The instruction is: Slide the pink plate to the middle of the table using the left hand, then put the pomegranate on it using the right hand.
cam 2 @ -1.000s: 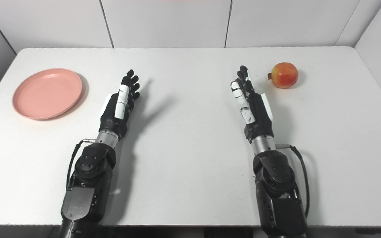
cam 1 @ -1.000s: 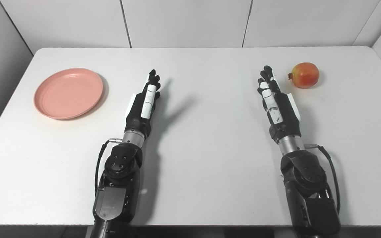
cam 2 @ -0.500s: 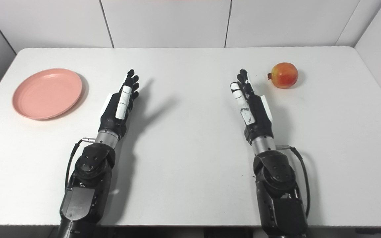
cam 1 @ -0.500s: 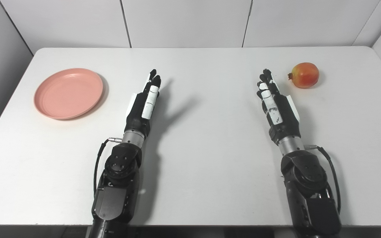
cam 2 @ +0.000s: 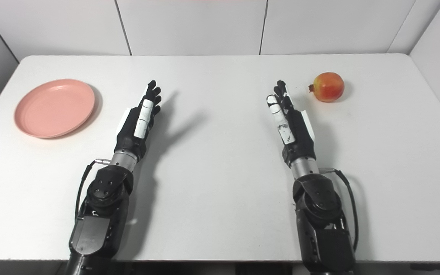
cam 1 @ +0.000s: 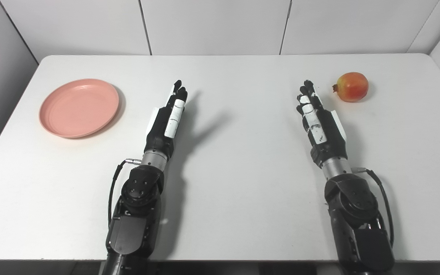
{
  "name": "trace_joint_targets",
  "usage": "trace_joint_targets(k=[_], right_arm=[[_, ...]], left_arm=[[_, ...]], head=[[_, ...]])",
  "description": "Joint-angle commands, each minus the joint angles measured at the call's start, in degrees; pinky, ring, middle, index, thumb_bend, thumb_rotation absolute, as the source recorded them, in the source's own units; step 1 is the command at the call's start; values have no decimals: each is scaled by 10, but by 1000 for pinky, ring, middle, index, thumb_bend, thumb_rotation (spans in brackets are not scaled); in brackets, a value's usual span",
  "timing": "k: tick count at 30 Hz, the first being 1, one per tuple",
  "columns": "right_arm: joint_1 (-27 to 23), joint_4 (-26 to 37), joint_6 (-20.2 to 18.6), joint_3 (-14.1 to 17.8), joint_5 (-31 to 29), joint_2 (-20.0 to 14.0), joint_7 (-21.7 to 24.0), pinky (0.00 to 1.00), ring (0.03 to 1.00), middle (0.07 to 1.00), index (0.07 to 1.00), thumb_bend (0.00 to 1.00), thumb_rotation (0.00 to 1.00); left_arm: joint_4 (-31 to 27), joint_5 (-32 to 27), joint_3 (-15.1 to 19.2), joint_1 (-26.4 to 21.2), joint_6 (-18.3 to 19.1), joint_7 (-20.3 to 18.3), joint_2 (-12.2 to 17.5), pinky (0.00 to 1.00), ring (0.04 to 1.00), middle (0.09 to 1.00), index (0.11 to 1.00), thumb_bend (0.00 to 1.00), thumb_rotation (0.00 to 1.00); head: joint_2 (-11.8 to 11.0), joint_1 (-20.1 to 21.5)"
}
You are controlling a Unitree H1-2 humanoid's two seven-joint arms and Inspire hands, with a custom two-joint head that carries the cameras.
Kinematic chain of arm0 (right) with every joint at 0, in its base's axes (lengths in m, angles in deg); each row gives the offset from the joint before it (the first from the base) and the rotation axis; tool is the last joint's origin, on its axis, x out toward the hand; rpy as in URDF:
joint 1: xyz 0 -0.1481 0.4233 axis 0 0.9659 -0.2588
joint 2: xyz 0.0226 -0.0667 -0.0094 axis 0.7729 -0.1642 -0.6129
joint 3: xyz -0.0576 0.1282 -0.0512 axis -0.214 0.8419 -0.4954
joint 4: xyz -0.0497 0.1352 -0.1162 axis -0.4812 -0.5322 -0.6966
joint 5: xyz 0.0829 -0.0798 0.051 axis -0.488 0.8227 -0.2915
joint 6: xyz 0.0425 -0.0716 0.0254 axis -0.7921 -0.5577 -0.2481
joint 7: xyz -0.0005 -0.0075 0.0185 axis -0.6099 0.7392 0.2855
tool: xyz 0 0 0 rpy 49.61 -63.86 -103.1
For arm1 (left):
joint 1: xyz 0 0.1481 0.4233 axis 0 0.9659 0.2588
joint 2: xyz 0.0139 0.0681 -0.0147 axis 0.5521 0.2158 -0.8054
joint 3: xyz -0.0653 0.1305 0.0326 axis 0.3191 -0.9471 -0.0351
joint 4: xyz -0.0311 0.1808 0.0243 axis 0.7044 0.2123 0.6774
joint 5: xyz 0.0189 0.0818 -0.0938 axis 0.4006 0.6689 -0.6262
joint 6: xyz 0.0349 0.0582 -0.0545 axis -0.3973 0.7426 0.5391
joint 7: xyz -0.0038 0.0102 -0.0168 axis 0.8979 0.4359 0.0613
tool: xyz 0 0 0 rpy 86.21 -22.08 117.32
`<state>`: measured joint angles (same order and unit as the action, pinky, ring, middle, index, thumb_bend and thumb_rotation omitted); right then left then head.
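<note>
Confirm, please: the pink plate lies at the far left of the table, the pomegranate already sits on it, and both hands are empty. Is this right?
Not quite. The pomegranate is not on the pink plate; it rests on the bare table at the far right, as the left eye view shows. The left hand and right hand are indeed empty.
</note>
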<state>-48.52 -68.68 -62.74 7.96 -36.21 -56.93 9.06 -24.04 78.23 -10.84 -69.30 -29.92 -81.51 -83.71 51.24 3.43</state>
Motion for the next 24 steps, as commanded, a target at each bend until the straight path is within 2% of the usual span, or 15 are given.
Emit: trace_joint_targets(k=[1, 24], right_arm=[[-20, 15, 3, 3, 0, -3, 0, 1000, 1000, 1000, 1000, 740, 843], [-19, 17, 2, 3, -2, -3, 1, 1000, 1000, 1000, 1000, 738, 848]], left_arm=[[-18, -1, 1, -21, -23, 1, -3, 1000, 1000, 1000, 1000, 843, 1000], [-24, -1, 0, -20, -17, -2, 0, 1000, 1000, 1000, 1000, 845, 1000]], head=[[1, 0], [3, -1]])
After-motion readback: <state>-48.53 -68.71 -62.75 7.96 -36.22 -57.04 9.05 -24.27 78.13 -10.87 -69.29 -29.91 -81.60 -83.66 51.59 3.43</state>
